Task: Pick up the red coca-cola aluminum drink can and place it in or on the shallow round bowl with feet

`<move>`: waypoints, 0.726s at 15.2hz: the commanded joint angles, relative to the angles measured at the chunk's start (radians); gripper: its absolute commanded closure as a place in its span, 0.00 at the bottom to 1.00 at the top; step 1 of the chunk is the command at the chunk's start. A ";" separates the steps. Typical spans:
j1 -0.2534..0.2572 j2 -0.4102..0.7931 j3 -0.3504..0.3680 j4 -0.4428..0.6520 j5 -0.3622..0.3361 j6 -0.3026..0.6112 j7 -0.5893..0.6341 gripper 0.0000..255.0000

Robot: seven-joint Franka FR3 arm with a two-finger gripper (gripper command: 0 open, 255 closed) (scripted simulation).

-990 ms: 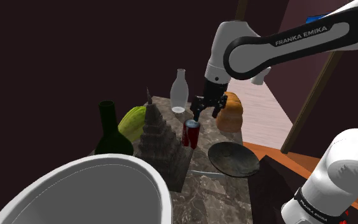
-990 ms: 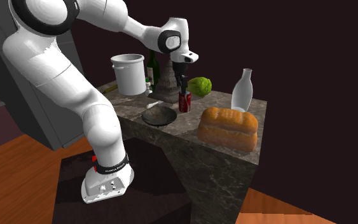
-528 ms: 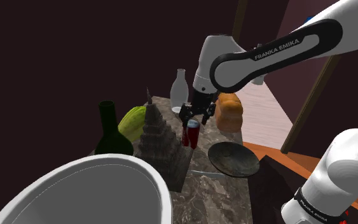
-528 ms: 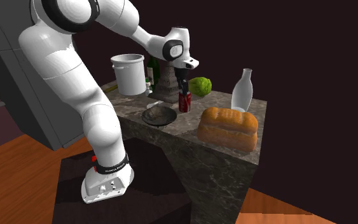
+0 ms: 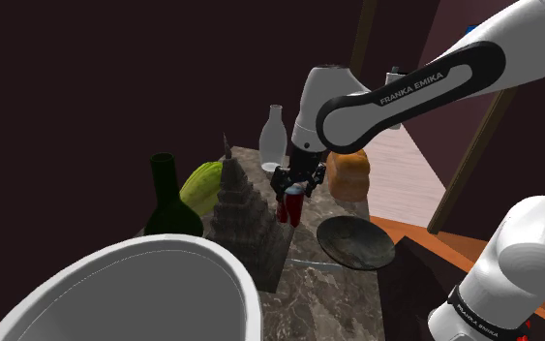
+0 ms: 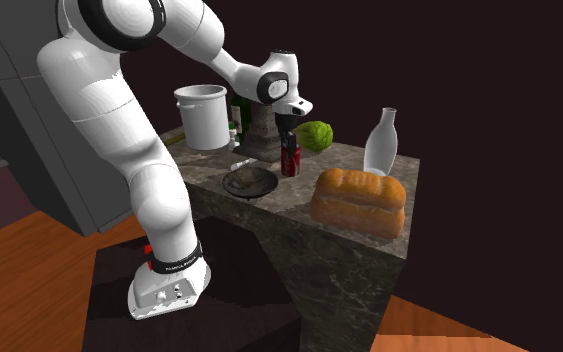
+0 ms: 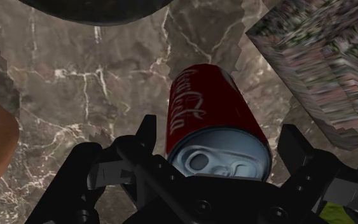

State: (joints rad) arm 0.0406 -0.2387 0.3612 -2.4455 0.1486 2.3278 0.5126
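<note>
The red Coca-Cola can [image 5: 292, 209] [image 6: 291, 161] stands upright on the marble table, beside a stepped grey pyramid figure [image 5: 242, 207]. My black gripper [image 5: 293, 190] [image 6: 288, 148] has come down over the can's top. In the wrist view the can [image 7: 203, 114] lies between the two fingers [image 7: 147, 135] of the gripper [image 7: 220, 145], which stand apart on either side of it, open, with a gap showing on one side. The shallow dark round bowl [image 5: 357, 242] [image 6: 249, 181] [image 7: 95, 9] sits on the table just toward the stand from the can.
A bread loaf [image 5: 349, 170] [image 6: 359, 200] and a white bottle [image 5: 274, 138] [image 6: 381, 142] stand beyond the can. A green leafy vegetable [image 5: 200, 186], a dark bottle [image 5: 168, 199] and a large white pot [image 5: 135, 291] [image 6: 202, 116] crowd the shoulder view's left. The table edge drops off past the bowl.
The arm has lowered and shifted toward the shoulder view's left, bringing the open gripper from above the can down around its top. The can has not moved.
</note>
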 commanded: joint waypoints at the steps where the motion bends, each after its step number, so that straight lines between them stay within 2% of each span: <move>1: 0.000 0.000 0.000 0.000 0.000 0.001 0.000 0.00; 3: 0.000 0.000 0.000 0.000 0.000 0.001 0.000 0.00; 4: 0.000 0.000 0.000 0.000 0.000 0.001 0.000 1.00; 11: 0.000 0.001 0.000 0.000 0.000 0.001 0.000 1.00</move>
State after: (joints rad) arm 0.0399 -0.2393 0.3604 -2.4450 0.1479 2.3285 0.5123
